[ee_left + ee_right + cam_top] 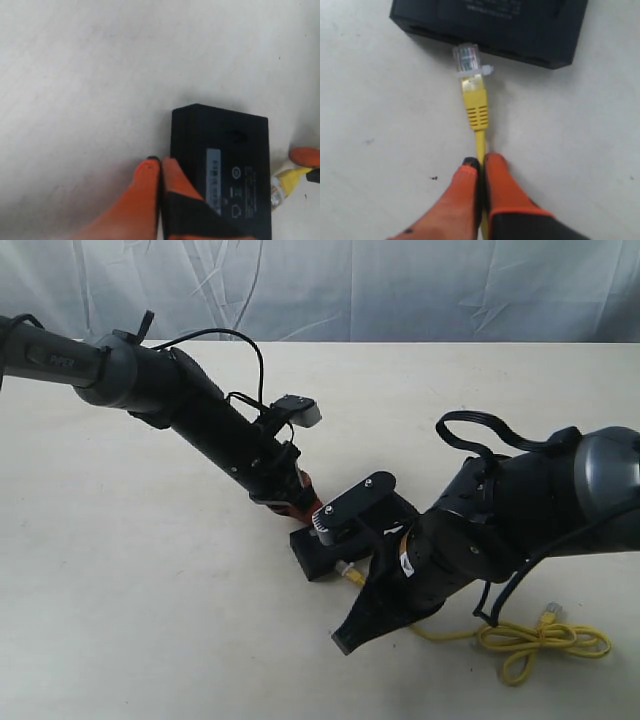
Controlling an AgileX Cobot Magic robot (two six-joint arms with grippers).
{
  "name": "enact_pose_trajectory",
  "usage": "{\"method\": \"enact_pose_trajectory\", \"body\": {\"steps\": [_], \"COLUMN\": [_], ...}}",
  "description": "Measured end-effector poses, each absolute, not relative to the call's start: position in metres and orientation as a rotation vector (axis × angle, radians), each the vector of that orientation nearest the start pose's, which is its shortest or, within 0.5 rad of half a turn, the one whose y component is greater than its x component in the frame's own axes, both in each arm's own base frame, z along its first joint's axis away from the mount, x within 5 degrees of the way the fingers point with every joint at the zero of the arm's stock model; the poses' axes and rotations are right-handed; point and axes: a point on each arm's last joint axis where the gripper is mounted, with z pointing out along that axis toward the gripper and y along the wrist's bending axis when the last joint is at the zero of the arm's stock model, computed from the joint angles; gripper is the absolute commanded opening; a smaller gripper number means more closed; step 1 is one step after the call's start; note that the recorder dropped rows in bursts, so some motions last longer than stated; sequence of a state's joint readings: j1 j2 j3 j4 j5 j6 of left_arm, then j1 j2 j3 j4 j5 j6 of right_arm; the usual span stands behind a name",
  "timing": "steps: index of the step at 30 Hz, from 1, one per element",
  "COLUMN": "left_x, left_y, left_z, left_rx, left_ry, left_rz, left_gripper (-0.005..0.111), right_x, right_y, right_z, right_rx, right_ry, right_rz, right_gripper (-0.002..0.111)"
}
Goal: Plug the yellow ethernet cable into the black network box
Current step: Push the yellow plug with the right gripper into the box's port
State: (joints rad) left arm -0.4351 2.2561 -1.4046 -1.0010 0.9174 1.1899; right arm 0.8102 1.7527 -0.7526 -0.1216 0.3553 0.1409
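Observation:
The black network box (pixel 318 552) lies flat mid-table, its pale label strip facing up (pixel 220 170). My left gripper (pixel 160 164) is shut with nothing between its orange fingers, and its tip rests against the box's side edge. My right gripper (pixel 481 162) is shut on the yellow ethernet cable (pixel 480 140) just behind the yellow boot. The clear plug (pixel 466 59) points at the box's port side (pixel 485 42), its tip right at the face, not visibly seated. The plug (pixel 281 184) also shows beside the box. The cable's looped bundle (pixel 540 638) lies in front of the right arm.
The bare pale tabletop (pixel 150 620) surrounds the box. A white cloth backdrop (pixel 400 290) hangs behind the table's far edge. The right arm's bulky wrist (pixel 480 530) hangs over the area right of the box.

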Motion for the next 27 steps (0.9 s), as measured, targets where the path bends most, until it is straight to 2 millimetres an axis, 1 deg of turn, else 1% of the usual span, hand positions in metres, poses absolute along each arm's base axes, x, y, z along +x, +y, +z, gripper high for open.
{"method": "enact_pose_trajectory", "body": {"steps": [3, 5, 9, 13, 18, 22, 27], "left_x": [0.355, 0.356, 0.356, 0.355, 0.352, 0.348, 0.347], "left_y": [-0.229, -0.223, -0.217, -0.216, -0.216, -0.216, -0.215], "left_z": [0.093, 0.094, 0.099, 0.1, 0.1, 0.098, 0.098], "left_rx": [1.214, 1.192, 1.235, 1.241, 1.277, 1.303, 1.32], "left_ry": [2.504, 2.548, 2.578, 2.588, 2.598, 2.615, 2.617], "left_rz": [-1.05, -1.023, -0.947, -0.952, -0.98, -1.027, -1.042], "left_gripper": [0.0, 0.0, 0.0, 0.0, 0.0, 0.0, 0.0], "right_x": [0.201, 0.2, 0.201, 0.201, 0.201, 0.201, 0.202], "right_y": [0.205, 0.205, 0.205, 0.205, 0.206, 0.207, 0.207], "right_z": [0.122, 0.122, 0.122, 0.122, 0.115, 0.115, 0.115], "right_rx": [-1.134, -1.163, -1.169, -1.169, -1.167, -1.166, -1.166], "right_ry": [2.608, 2.596, 2.589, 2.59, 2.611, 2.606, 2.601], "right_rz": [0.112, 0.106, 0.107, 0.108, 0.109, 0.113, 0.117], "right_gripper": [-0.001, -0.001, -0.001, -0.001, -0.001, -0.001, -0.001]}}
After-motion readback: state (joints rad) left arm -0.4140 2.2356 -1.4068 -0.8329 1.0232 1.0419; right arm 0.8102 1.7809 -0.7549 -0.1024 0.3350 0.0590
